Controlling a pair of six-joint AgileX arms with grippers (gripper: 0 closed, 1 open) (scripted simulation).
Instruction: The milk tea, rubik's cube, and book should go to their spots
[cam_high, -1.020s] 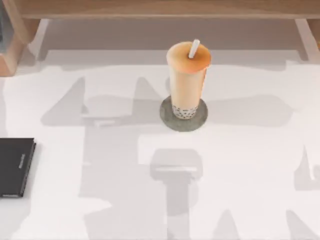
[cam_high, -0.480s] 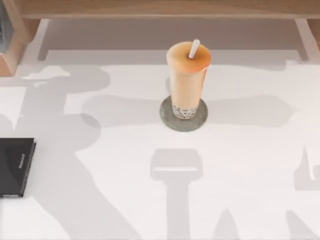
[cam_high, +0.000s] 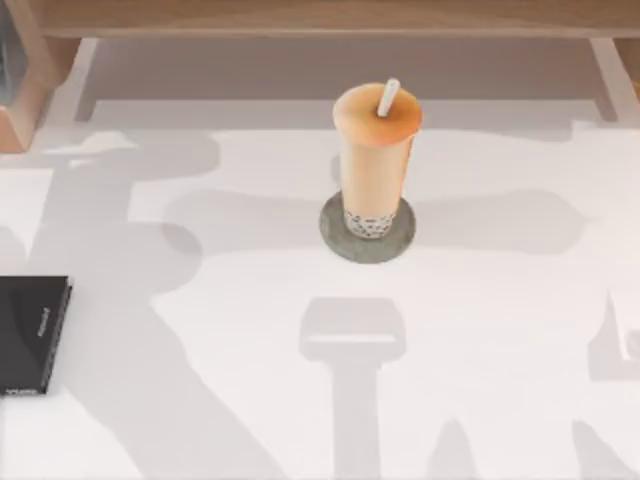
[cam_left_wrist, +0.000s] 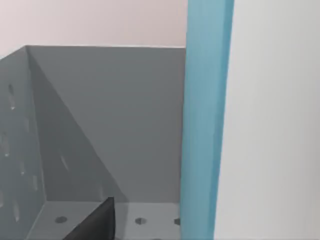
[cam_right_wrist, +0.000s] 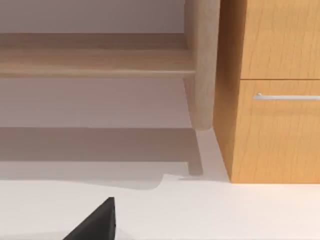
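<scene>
The milk tea (cam_high: 377, 160) stands upright on a round grey coaster (cam_high: 367, 236) at the middle back of the table, with no gripper near it. The book (cam_left_wrist: 205, 125) fills the left wrist view close up, standing upright. Its teal-blue cover is edge on, its white pages (cam_left_wrist: 272, 125) are beside that, and it sits inside a grey perforated holder (cam_left_wrist: 100, 125). A black part of my left gripper (cam_left_wrist: 95, 226) shows just beside the book. My right gripper (cam_right_wrist: 95, 222) hovers over bare table near the wooden cabinet. The rubik's cube is out of view.
A flat black slab (cam_high: 30, 335) lies at the table's left edge. A wooden shelf (cam_high: 320, 18) runs along the back. In the right wrist view, a wooden post (cam_right_wrist: 202, 65) and a drawer front with a metal handle (cam_right_wrist: 287, 96) stand at the table's end.
The arm shadow on the left half of the table has swung from the middle towards the back left. The milk tea and the black slab have stayed put.
</scene>
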